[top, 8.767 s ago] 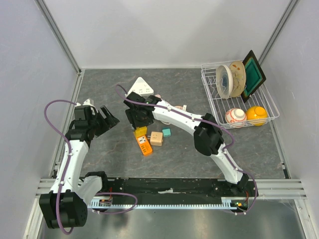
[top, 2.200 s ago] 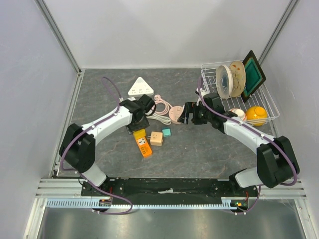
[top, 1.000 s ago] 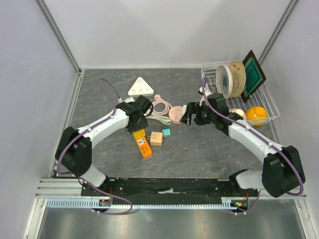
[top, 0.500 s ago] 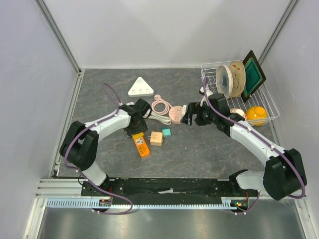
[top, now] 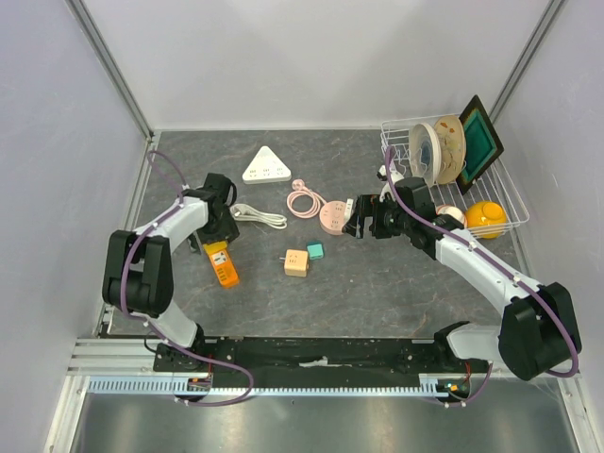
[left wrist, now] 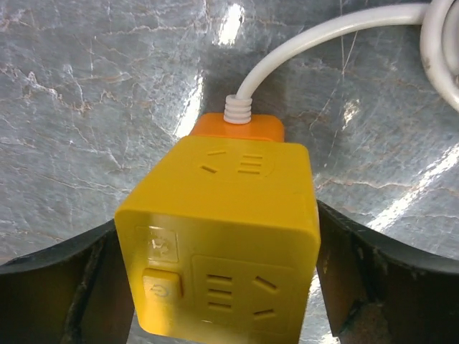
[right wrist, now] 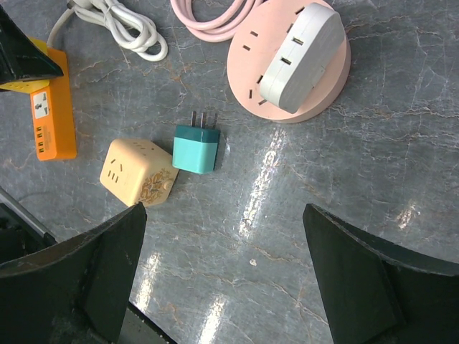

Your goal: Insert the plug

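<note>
My left gripper (top: 216,237) is opening around the yellow head of an orange and yellow power strip (top: 223,263) at the left of the table. In the left wrist view the yellow head (left wrist: 222,236) fills the space between both fingers (left wrist: 61,297), and its white cable (left wrist: 323,36) runs off to the upper right. My right gripper (top: 358,220) is open and empty, hovering beside a pink round socket (top: 331,216) that carries a white adapter (right wrist: 297,54). A teal plug (right wrist: 195,147) and a cream cube socket (right wrist: 136,172) lie below it.
A white triangular power strip (top: 266,167) lies at the back. A coiled pink cable (top: 304,201) and the white cable (top: 257,215) lie mid-table. A wire dish rack (top: 510,226) with plates, a frame and an orange ball stands at the right.
My left gripper has moved left with the orange and yellow power strip, pulling its white cable along. The right gripper has moved right to the pink socket.
</note>
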Tool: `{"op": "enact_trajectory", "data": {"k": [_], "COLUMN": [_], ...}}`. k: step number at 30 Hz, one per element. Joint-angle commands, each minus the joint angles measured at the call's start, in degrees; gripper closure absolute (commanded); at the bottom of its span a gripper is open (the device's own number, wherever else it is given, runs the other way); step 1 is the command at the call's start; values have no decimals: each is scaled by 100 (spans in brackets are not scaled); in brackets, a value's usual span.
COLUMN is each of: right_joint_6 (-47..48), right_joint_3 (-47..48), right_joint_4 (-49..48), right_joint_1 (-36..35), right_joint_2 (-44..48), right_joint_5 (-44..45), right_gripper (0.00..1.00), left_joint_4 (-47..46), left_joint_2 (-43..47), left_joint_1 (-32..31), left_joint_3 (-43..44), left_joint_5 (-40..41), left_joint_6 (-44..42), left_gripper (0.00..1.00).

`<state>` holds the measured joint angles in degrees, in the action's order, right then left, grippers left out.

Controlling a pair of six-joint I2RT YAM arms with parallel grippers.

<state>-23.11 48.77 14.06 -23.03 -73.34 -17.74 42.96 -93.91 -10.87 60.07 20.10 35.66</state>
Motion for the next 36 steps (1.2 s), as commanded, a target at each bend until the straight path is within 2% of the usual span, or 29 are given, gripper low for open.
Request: {"op": "enact_trajectory", "data": {"k": [1,4,7,10,11,15,17,23,30,36], "right_joint_6": [88,167,272,351,369,404,457,615,720,782], "right_joint_3": [18,9,18,27,44,80,80,1,-61,-114], "right_joint_4": [-97,-27,78,149,140,158,149,88,26,35], "right_joint_1": [26,26,26,17,17,18,17,18,17,9], "right_joint_2": [39,48,101,197,223,250,233,92,13,-57], "right_joint_5": [-10,-19,-2,51,60,77,77,-89,-370,-397], "right_gripper": [2,2,2,2,2,2,2,2,2,2], "left_joint_4": [-95,-7,256,353,353,152,-42,-787,-1685,-1809], "left_joint_2": [399,855,1400,1569,1508,595,-152,-2013,-3475,-4502], "left_joint_1": [-11,-3,-11,-11,-11,-20,-29,-20,111,349], "left_joint_3": [-136,-163,170,890,1344,2428,3076,4580,5584,6481], "left_joint_5": [109,12,-32,-277,-592,-1420,-1674,-1983,-2598,-3310], "left_joint_6": [-516,-542,-656,-1016,-1200,-1465,-1509,-1588,-1835,-1694], "left_gripper": [1,1,1,0,0,0,0,0,0,0]}}
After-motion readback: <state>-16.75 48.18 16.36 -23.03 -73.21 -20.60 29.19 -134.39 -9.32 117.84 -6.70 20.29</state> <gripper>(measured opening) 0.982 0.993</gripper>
